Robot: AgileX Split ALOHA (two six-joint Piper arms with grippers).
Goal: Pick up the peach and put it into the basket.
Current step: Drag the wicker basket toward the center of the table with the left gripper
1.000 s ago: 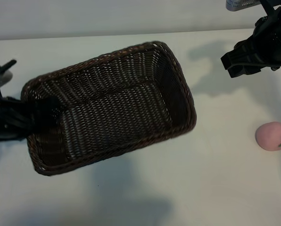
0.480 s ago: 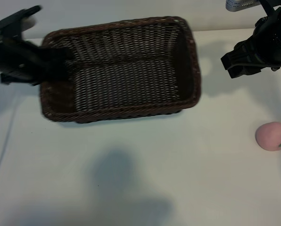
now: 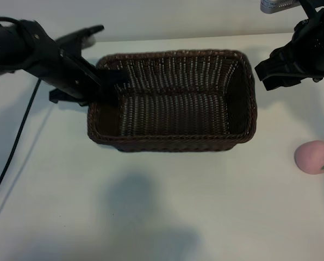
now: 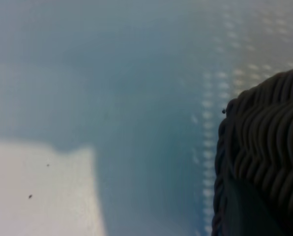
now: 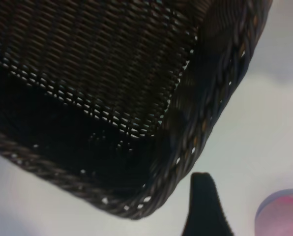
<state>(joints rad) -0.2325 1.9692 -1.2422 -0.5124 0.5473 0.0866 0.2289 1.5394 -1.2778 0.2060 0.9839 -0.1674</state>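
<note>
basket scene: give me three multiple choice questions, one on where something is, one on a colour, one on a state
1. Where is the peach?
A. inside the basket
B. on the table, off the basket's right end
C. in the right gripper

2. What colour is the basket?
A. dark brown
B. white
C. green

3. What is the left gripper doing?
A. hanging open above the peach
B. resting open on the table, away from everything
C. closed on the basket's left rim

Answers:
1 B: the peach lies on the bare white table, apart from the basket.
2 A: its wicker weave is dark brown throughout.
3 C: its fingers clamp the rim at the left end, while the right gripper hangs open near the basket's far right corner.
</note>
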